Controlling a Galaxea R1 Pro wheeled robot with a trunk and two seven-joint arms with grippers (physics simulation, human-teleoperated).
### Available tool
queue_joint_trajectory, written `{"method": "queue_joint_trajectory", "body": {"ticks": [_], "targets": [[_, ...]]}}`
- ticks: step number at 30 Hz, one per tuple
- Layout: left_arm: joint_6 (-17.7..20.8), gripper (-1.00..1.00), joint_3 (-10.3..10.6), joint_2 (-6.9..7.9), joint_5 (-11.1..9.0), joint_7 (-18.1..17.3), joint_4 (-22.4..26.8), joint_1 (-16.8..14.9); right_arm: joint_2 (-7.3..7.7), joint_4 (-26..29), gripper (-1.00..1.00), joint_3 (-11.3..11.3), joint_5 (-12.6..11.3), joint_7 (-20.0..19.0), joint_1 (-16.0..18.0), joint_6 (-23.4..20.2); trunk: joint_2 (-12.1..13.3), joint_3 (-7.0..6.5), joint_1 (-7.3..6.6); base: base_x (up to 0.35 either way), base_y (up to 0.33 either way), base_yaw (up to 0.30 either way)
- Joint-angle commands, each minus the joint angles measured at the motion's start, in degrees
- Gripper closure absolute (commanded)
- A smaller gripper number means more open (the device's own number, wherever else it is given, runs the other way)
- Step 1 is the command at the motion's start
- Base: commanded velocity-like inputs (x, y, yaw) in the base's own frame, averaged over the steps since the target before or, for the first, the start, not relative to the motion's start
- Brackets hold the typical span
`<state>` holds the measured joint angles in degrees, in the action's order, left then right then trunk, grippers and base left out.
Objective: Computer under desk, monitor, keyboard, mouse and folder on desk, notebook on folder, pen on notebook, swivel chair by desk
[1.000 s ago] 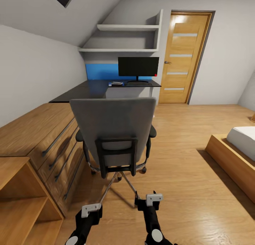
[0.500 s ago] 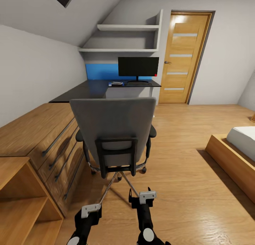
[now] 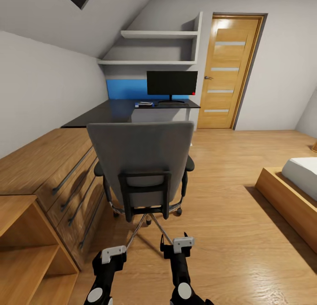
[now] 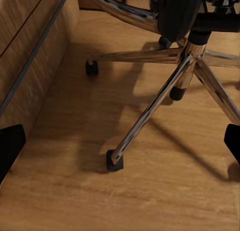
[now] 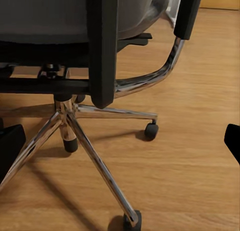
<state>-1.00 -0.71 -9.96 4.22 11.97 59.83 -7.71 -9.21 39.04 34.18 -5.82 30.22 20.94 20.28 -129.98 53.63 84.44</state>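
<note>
While both arms hang low behind it, the swivel chair (image 3: 143,166) stands straight ahead of the robot with its grey back turned to it, well short of the tabletop (image 3: 132,108) where the monitor (image 3: 171,83) sits. The right gripper (image 3: 175,242) is nearer the chair's chrome base (image 5: 75,133) than the left gripper (image 3: 110,252); each has its fingers spread wide and holds nothing. To my eye, reaching the chair calls for a short move straight forward, towards the back's black spine (image 3: 145,195).
</note>
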Motion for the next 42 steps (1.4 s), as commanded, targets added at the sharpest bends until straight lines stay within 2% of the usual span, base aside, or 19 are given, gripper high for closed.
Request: {"method": "queue_joint_trajectory", "body": {"ticks": [1, 12, 20, 31, 42], "targets": [[-0.13, -1.0, -0.04, -0.04, 0.44, 0.16, 0.01, -0.02, 0.1, -0.06, -1.0, 0.35, -0.58, 0.2, 0.07, 0.48, -0.02, 0.05, -0.01, 0.0, 0.0, 0.0], [-0.31, -1.0, 0.09, -0.04, 0.43, 0.1, -0.13, -0.02, 0.53, -0.68, -1.0, 0.61, -0.32, -0.12, 0.07, 4.4, -0.02, 0.05, -0.01, 0.024, 0.0, 0.0], [-0.32, -1.0, 0.14, -0.04, 0.49, 0.04, -1.29, -0.03, 0.67, -0.8, -1.0, 0.62, -0.33, -0.15, 0.07, 4.83, -0.02, 0.05, -0.01, 0.216, 0.0, 0.0], [-0.32, -1.0, 0.54, -0.04, 0.45, 0.07, -2.11, -0.03, 0.69, -2.69, -1.0, 0.64, -0.25, -0.16, 0.07, 5.22, -0.02, 0.05, -0.01, 0.09, 0.0, 0.0], [-0.35, -1.0, 0.6, -0.04, 0.47, 0.05, -2.17, -0.03, 0.61, -3.4, -1.0, 0.79, -0.3, -0.16, 0.07, 5.29, -0.02, 0.05, -0.01, 0.24, 0.0, 0.0]]}}
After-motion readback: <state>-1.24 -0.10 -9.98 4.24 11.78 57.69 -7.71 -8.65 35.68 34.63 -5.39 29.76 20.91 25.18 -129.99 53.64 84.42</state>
